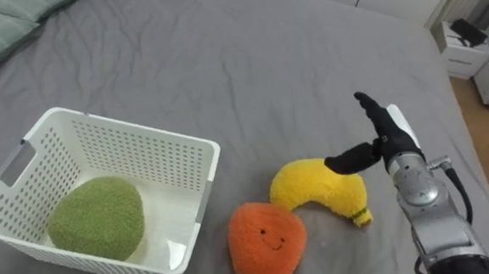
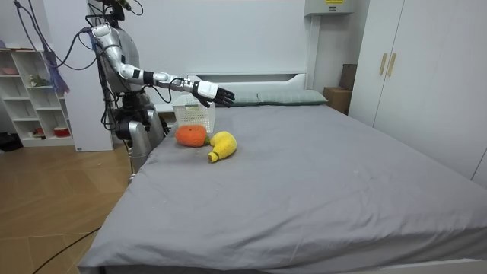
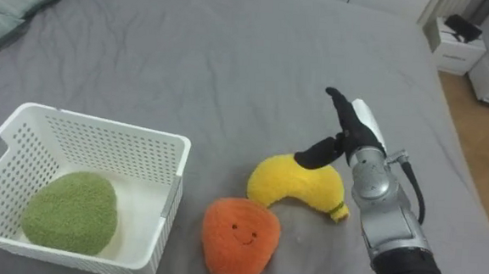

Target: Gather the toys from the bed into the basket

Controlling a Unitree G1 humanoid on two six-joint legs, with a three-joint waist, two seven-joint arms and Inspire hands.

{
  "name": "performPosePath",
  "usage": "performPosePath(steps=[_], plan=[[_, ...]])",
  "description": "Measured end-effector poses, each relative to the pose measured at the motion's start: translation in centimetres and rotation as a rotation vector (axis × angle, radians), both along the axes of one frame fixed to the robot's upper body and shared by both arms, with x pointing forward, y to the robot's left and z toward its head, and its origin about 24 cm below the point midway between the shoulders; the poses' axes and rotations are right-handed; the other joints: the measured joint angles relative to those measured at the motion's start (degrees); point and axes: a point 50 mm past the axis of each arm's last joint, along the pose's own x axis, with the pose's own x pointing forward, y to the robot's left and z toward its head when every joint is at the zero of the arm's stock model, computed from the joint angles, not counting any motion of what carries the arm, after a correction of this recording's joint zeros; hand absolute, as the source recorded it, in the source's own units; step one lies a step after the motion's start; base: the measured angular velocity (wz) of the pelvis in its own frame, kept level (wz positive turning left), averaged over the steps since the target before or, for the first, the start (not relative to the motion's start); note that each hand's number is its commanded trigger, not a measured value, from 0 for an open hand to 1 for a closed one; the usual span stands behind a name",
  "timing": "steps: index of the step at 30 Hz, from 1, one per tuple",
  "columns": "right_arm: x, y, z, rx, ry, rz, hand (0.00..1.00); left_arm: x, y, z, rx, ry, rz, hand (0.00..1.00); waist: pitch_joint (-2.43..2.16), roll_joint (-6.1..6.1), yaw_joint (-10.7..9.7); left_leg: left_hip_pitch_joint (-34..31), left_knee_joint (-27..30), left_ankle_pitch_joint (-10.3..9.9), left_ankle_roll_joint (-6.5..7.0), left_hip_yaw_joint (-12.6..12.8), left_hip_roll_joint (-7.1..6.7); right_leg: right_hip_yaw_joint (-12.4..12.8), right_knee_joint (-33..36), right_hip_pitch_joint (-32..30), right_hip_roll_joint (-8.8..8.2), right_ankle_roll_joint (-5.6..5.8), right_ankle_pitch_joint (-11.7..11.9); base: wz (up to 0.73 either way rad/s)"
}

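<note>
A yellow plush banana (image 1: 324,189) lies on the grey bed (image 1: 232,60), and an orange plush toy with a smiling face (image 1: 263,243) sits just in front of it on its left. A green plush toy (image 1: 97,217) rests inside the white perforated basket (image 1: 124,151) at the lower left. My right hand (image 1: 379,137) hovers open above the banana's right end, fingers straight and thumb pointing down toward the toy, apart from it. In the room view the right hand (image 2: 215,95) reaches out over the bed above the banana (image 2: 222,146) and the orange toy (image 2: 191,135).
Green-grey pillows (image 1: 14,8) lie at the bed's far left corner. A white nightstand (image 1: 460,48) stands beyond the bed's right edge over a wood floor. The robot stands at the bed's side, next to a shelf unit (image 2: 34,95) and across from white wardrobes (image 2: 422,68).
</note>
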Motion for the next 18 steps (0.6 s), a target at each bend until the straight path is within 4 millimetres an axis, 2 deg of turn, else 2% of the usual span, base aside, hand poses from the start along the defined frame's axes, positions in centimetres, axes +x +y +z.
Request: performPosePath(steps=[3, 9, 12, 18], plan=[[-0.4, -0.9, -0.9, -0.010, 0.046, -0.032, 0.00, -0.3, 0.2, 0.0, 0.002, 0.008, 0.008, 0.00, -0.14, -0.30, -0.7, 0.4, 0.0, 0.0, -0.01, 0.0, 0.05, 0.0, 0.1, 0.1, 0.00, -0.04, 0.0, -0.01], [-1.3, -1.8, -2.4, -0.037, 0.108, -0.067, 0.00, -0.4, 0.6, 0.2, 0.006, -0.003, 0.028, 0.00, 0.17, -1.16, -1.4, -0.2, -0.2, 0.0, -0.05, 0.7, 0.06, 0.8, 0.2, -1.0, 0.31, -0.11, 0.0, -0.08], [-1.9, -2.3, -3.4, -0.062, 0.148, -0.090, 0.00, -0.3, 0.7, 0.2, 0.009, -0.009, 0.041, 0.00, 0.10, -1.46, -1.1, -0.7, -0.2, 0.0, -0.06, 1.0, 0.10, 1.1, 0.5, -1.9, 0.41, -0.11, 0.0, -0.05], [-1.9, -2.7, -3.8, -0.112, 0.153, -0.091, 0.00, 1.7, 0.7, 0.3, 0.016, -0.031, 0.012, 0.00, 0.26, -1.76, 0.1, -6.3, 1.4, 0.1, -0.02, 1.8, 0.34, 1.8, 2.9, -8.3, 0.26, -0.36, 0.1, -0.08]])
